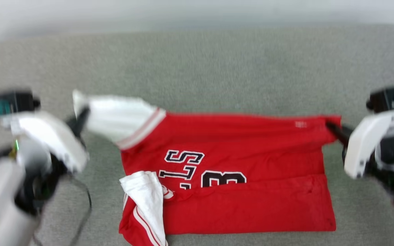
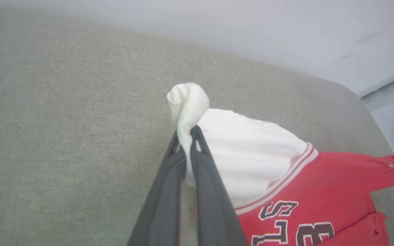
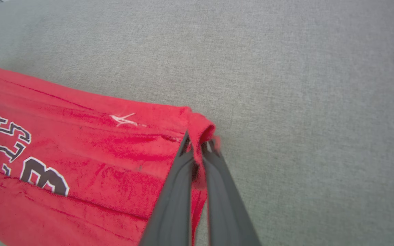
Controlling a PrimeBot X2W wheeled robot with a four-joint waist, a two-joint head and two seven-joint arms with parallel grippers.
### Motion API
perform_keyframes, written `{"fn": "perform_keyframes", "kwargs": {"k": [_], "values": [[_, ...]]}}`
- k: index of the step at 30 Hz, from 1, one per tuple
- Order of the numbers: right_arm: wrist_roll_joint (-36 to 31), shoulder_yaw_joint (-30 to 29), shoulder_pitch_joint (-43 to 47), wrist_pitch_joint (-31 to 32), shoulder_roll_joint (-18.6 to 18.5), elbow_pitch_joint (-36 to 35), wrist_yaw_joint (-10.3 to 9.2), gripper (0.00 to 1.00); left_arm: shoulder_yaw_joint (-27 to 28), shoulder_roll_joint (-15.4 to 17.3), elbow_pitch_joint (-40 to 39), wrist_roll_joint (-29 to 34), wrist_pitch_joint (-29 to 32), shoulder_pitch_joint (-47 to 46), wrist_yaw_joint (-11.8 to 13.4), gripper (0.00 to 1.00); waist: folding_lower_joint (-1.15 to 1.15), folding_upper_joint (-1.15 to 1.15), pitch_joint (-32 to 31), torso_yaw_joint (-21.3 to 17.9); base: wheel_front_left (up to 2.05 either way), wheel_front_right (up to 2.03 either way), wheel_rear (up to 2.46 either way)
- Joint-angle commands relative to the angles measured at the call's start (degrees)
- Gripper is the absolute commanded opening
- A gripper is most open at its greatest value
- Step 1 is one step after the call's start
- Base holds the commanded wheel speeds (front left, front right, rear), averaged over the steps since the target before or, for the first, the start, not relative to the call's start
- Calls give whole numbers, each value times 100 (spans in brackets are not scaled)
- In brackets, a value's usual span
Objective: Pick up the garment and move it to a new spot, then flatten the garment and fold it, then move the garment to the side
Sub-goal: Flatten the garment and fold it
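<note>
The garment [image 1: 245, 160], a red jersey with white sleeves and black lettering, lies sideways on the grey cloth surface [image 1: 197, 68], its near part doubled over the letters. My left gripper [image 1: 80, 118] is shut on the tip of the far white sleeve [image 2: 245, 150], pinching it between both fingers [image 2: 186, 136]. At the far right corner of the red hem [image 3: 197, 126], my right gripper [image 1: 332, 128] is shut on the fabric, which bunches over the fingertips [image 3: 197, 143]. The far edge is stretched between the two grippers. The other white sleeve [image 1: 147, 194] lies crumpled at the near left.
Grey fabric stretches wide beyond the garment toward a pale wall [image 1: 197, 10]. The surface's rounded corner [image 2: 361, 99] and pale floor [image 2: 392, 112] show in the left wrist view. A thin dark cable [image 1: 87, 201] hangs beside my left arm.
</note>
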Motion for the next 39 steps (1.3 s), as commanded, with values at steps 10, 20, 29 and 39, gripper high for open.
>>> {"fn": "perform_keyframes", "kwargs": {"k": [10,20,29,39], "values": [[-331,-655,2024,-240,510,-561,-3,2,110,-169,-742,-624,-597,2508,416,8,0,0,-558,71,0,0,0],[-559,-815,2735,-1188,934,-340,-3,100,41,-651,-301,-191,-1622,2711,311,100,0,0,-815,6,0,0,0],[-829,-1393,2913,-1155,953,-1348,-3,100,-82,-652,-871,1072,-2743,2500,850,100,0,0,-1160,-100,0,0,0],[-1032,-1932,2727,695,691,-1549,-2,100,-356,-663,-1441,2375,-3036,2522,1504,100,0,0,-1221,134,0,0,0]]}}
